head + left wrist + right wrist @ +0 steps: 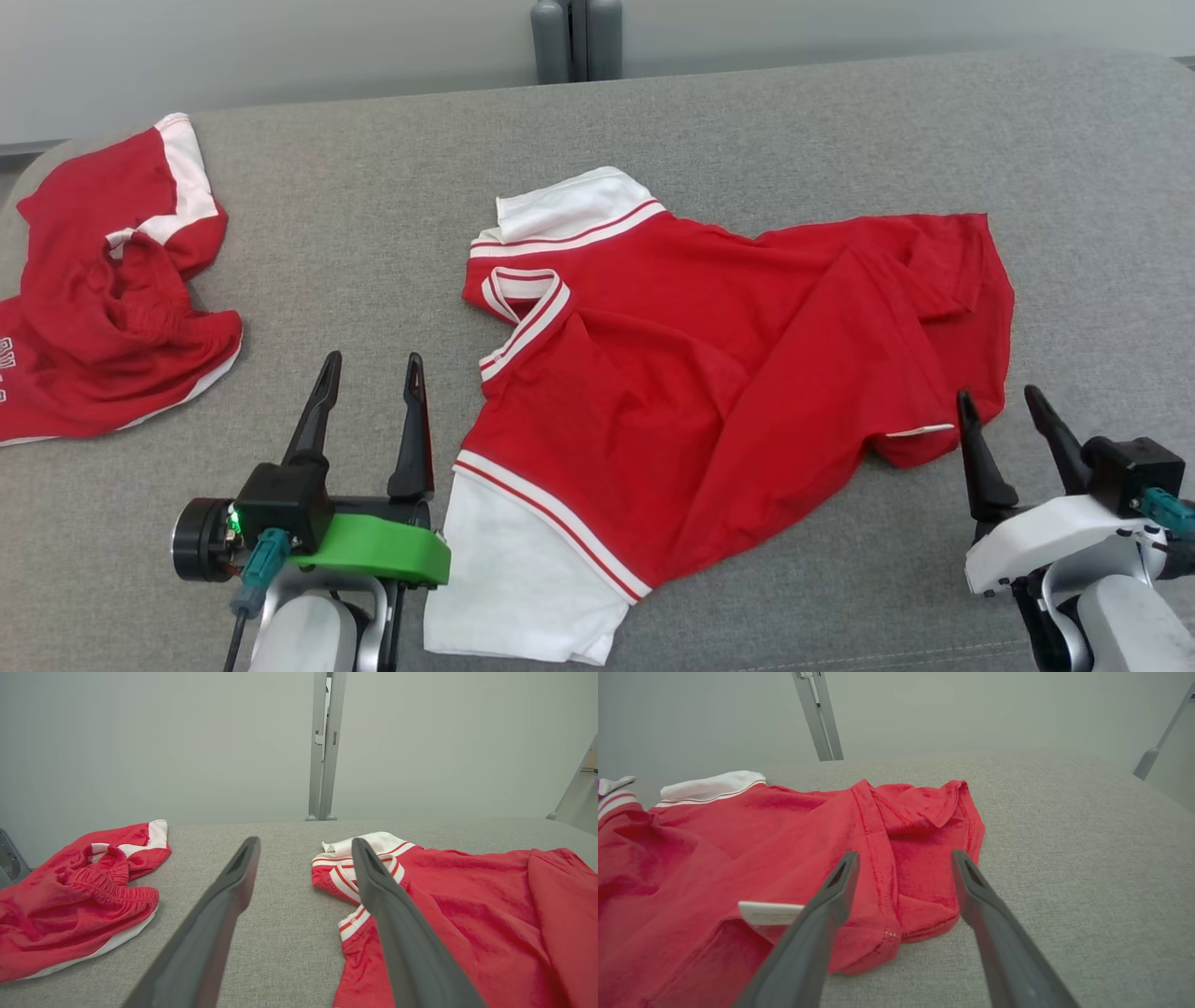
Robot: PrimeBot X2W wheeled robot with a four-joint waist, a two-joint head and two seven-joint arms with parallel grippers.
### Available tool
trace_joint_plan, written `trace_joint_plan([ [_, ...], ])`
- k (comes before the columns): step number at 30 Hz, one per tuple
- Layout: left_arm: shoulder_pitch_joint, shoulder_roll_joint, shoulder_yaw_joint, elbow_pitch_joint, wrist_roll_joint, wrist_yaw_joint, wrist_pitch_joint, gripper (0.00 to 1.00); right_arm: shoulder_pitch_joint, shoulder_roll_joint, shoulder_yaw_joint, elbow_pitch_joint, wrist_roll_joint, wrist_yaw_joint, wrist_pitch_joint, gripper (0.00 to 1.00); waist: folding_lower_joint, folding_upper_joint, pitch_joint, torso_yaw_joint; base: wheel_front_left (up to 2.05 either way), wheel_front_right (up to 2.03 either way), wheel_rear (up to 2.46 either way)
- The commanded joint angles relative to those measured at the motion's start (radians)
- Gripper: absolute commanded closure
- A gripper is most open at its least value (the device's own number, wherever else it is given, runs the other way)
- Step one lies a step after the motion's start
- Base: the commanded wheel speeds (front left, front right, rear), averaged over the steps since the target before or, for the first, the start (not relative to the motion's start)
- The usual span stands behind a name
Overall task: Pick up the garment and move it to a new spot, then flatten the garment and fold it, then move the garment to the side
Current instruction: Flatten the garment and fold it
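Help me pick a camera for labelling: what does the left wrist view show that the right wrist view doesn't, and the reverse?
Left wrist view, not the right: the crumpled red shorts and the open left fingers.
Right wrist view, not the left: the shirt's folded hem corner, a white label and the open right fingers.
Both: the red shirt, its far white sleeve, the grey table and the post behind.
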Motion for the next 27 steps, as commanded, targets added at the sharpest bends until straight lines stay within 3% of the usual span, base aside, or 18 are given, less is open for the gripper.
trace_joint_plan([
  [1,0.008,0.002,0.004,0.0,0.007,-0.006,-0.001,0.0,-0.002,0.006,0.005,0.02,0.013,-0.001,-0.003,0.0,0.0,-0.0001,0.002,-0.001,0.0,0.0,0.0],
  [10,-0.005,0.002,-0.006,-0.001,0.013,-0.008,-0.001,0.0,-0.071,0.026,0.038,0.18,0.02,-0.001,-0.003,0.0,0.0,-0.0001,0.025,0.022,0.0,0.0,0.0],
  [12,-0.007,0.002,-0.007,-0.001,0.012,-0.006,-0.001,0.0,-0.079,0.027,0.038,0.209,0.028,-0.002,-0.003,0.08,0.0,-0.0001,0.029,0.027,0.0,0.0,0.0],
  [13,-0.009,0.002,-0.008,-0.001,0.011,-0.004,-0.001,0.0,-0.082,0.028,0.041,0.223,0.031,-0.001,-0.003,0.4,0.0,-0.0001,0.032,0.029,0.0,0.0,0.0],
  [14,-0.01,0.002,-0.009,-0.002,0.011,-0.003,-0.001,0.0,-0.088,0.029,0.041,0.229,0.031,-0.001,-0.003,0.59,0.0,-0.0001,0.034,0.031,0.0,0.0,0.0],
  [15,-0.013,0.002,-0.008,-0.002,0.01,0.0,-0.001,0.0,-0.092,0.031,0.044,0.232,0.032,-0.001,-0.003,0.67,0.0,-0.0001,0.036,0.033,0.0,0.0,0.0],
  [17,-0.016,0.002,-0.006,-0.003,0.009,0.001,-0.001,0.0,-0.085,0.037,0.048,0.234,0.04,-0.002,-0.003,1.0,0.0,-0.0001,0.038,0.036,0.0,0.0,0.0],
  [27,0.0,0.002,0.003,-0.003,0.005,0.004,-0.001,0.0,-0.025,0.047,-0.01,0.153,0.039,-0.002,-0.003,1.0,0.0,-0.0001,0.022,0.017,0.0,0.0,0.0],
])
